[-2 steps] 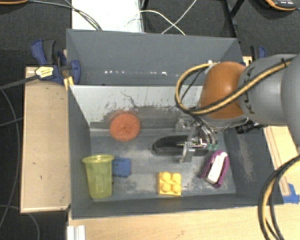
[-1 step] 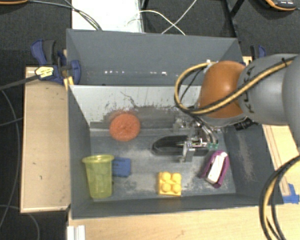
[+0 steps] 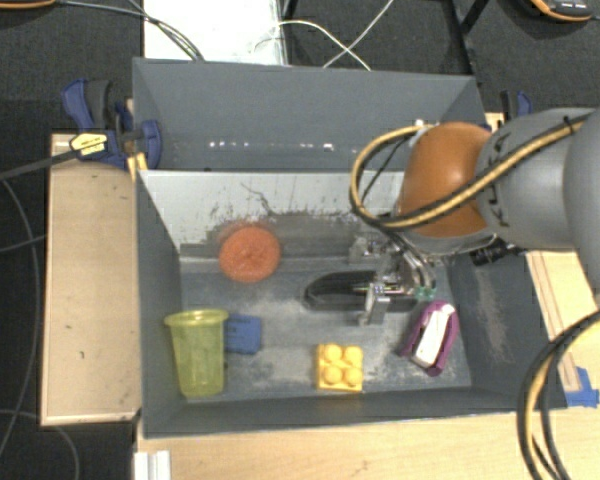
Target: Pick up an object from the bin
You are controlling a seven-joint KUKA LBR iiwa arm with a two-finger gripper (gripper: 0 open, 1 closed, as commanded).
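While a translucent yellow-green plastic cup (image 3: 195, 353) stood at the left of the grey metal bin (image 3: 310, 108), a small blue block (image 3: 243, 335) lay just beside it. An orange ball (image 3: 250, 253) rested behind, and a yellow studded brick (image 3: 340, 366) lay near the front. The jaws hung at the right end of a black oval object (image 3: 330, 290) mid-bin; whether they were clenched or released could not be told. A grip so near its end might have let it pivot free, or bumped the purple-and-white object (image 3: 430, 336) nearby.

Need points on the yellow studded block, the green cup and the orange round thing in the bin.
yellow studded block (image 3: 340, 366), camera view, middle of its studded top.
green cup (image 3: 198, 360), camera view, its side wall below the rim.
orange round thing (image 3: 250, 253), camera view, centre of its visible face.
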